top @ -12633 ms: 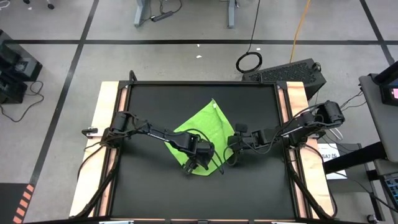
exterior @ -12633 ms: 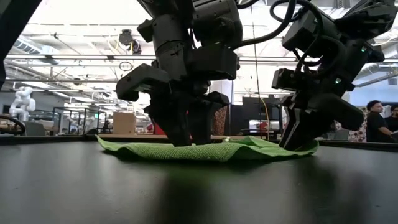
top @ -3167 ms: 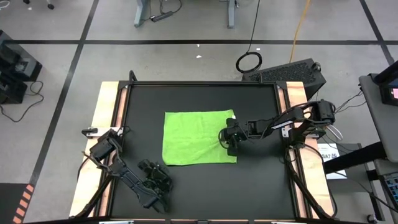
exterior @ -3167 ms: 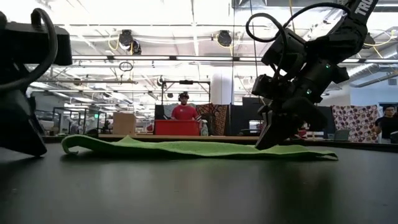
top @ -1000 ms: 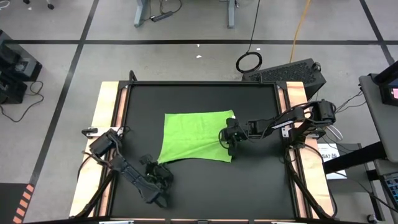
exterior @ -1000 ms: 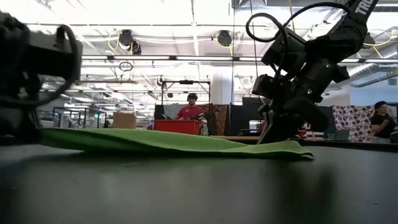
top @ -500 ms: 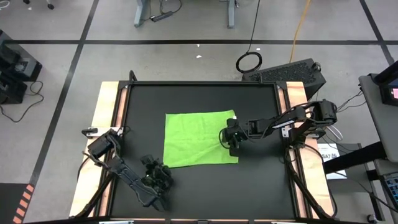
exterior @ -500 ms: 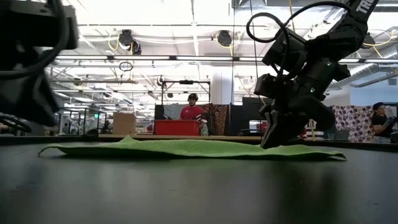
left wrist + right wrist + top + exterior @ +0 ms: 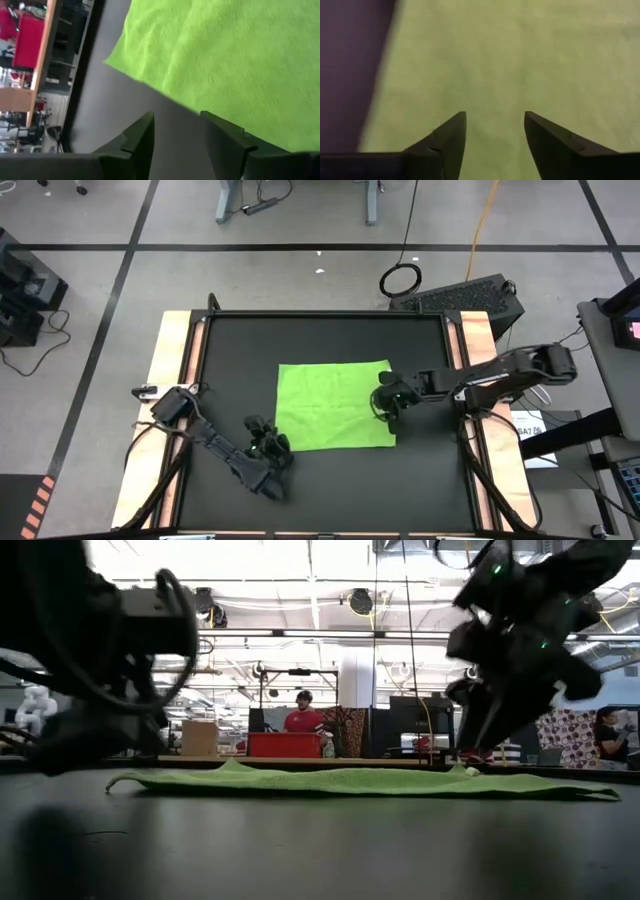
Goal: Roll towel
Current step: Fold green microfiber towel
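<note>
The towel (image 9: pixel 335 406) lies spread flat on the black table (image 9: pixel 230 350), roughly at its middle, a plain lime-green rectangle with no label or writing readable on it. The right gripper (image 9: pixel 386 402) is over the towel's right edge; in its wrist view its fingers (image 9: pixel 451 137) stand parted with only cloth between them, gripping nothing. The left gripper (image 9: pixel 268 450) sits just off the towel's near left corner, its fingers (image 9: pixel 142 140) apart over bare table beside the cloth's edge, also empty. Bare black surface surrounds the towel on every side, widest along the near side and the left.
</note>
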Tool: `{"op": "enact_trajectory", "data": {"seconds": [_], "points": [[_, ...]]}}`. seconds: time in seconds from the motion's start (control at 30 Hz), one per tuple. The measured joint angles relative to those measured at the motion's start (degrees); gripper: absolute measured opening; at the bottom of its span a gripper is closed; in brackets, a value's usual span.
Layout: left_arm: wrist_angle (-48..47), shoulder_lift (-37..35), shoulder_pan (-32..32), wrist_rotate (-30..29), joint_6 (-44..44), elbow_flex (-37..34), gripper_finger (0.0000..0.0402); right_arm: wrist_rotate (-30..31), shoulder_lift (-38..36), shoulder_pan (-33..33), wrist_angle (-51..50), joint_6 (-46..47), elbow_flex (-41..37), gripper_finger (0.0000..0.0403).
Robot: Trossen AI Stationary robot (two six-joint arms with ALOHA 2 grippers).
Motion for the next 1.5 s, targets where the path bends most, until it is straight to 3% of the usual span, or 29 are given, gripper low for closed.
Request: {"op": "enact_trajectory", "data": {"seconds": [0.13,0.4,0.93,1.2,1.5], "points": [[4.96,0.00,2.88,-2.54,6.18,-0.85,0.0167,-4.02,-3.12,3.43,2.41,1.45,0.19,0.0207],[15.45,-0.22,7.92,-2.91,20.41,-2.19,0.0167,-3.43,-1.15,12.46,2.09,6.34,0.22,0.0194],[22.18,-0.50,12.86,4.86,28.36,-5.57,0.0167,-0.40,11.17,25.24,2.61,21.24,0.60,0.0142],[23.06,-0.50,12.98,5.16,29.98,-5.86,0.0166,-1.96,9.03,30.73,0.77,27.30,0.33,0.0141],[24.95,-4.42,13.03,5.63,38.19,-5.43,0.0166,4.06,4.90,31.44,-0.57,27.33,0.26,0.0141]]}}
